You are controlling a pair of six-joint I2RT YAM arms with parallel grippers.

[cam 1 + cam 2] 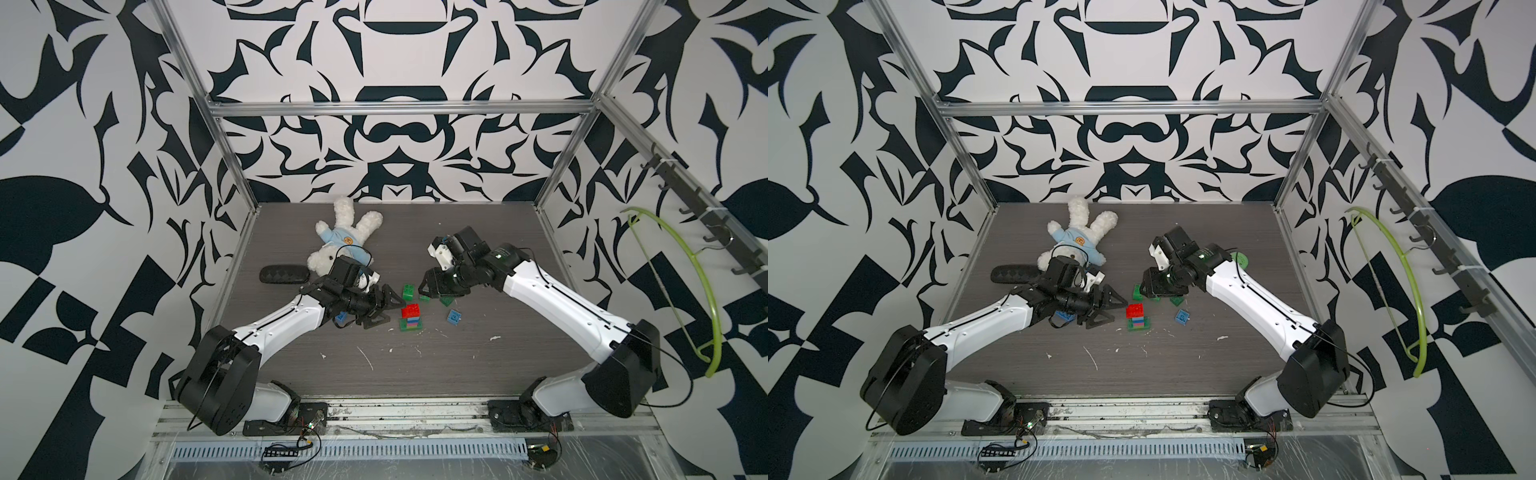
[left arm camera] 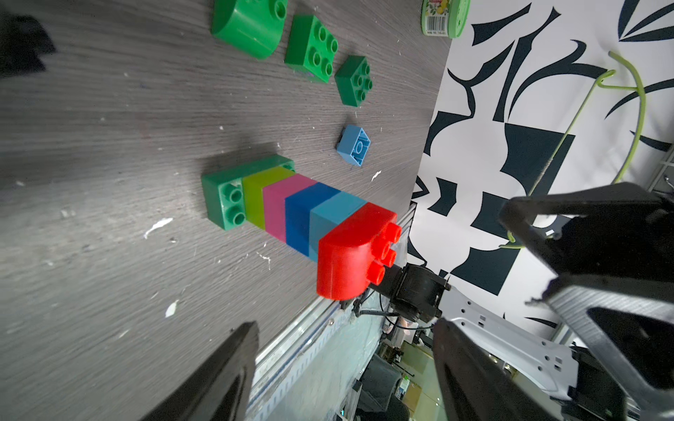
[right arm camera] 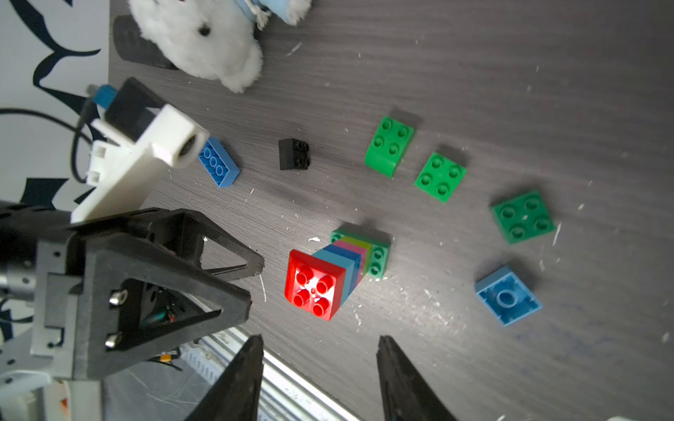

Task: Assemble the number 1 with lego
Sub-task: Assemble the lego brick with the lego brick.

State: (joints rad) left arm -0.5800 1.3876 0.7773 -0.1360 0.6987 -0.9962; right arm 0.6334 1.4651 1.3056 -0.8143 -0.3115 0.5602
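Observation:
A lego stack point(image 1: 410, 318) stands mid-table: green base, then lime, pink, blue and light blue, with a red brick point(image 3: 314, 288) on top. My left gripper point(image 1: 388, 309) hovers just left of the stack, open and empty point(image 2: 344, 324). My right gripper point(image 1: 434, 293) hovers behind the stack over loose green bricks, open with nothing between its fingers point(image 3: 320, 339). Loose lego lies around: a rounded green brick point(image 3: 389, 149), a green square brick point(image 3: 440, 176), a dark green one point(image 3: 523, 217), an upturned light blue one point(image 3: 507, 295), a black one point(image 3: 293, 155) and a blue one point(image 3: 219, 164).
A white plush bunny point(image 1: 345, 237) and a black oblong case point(image 1: 284, 274) lie at the back left. A green-lidded jar point(image 1: 1239, 261) sits behind my right arm. A green hanger point(image 1: 681, 291) hangs on the right wall. White crumbs dot the table's front.

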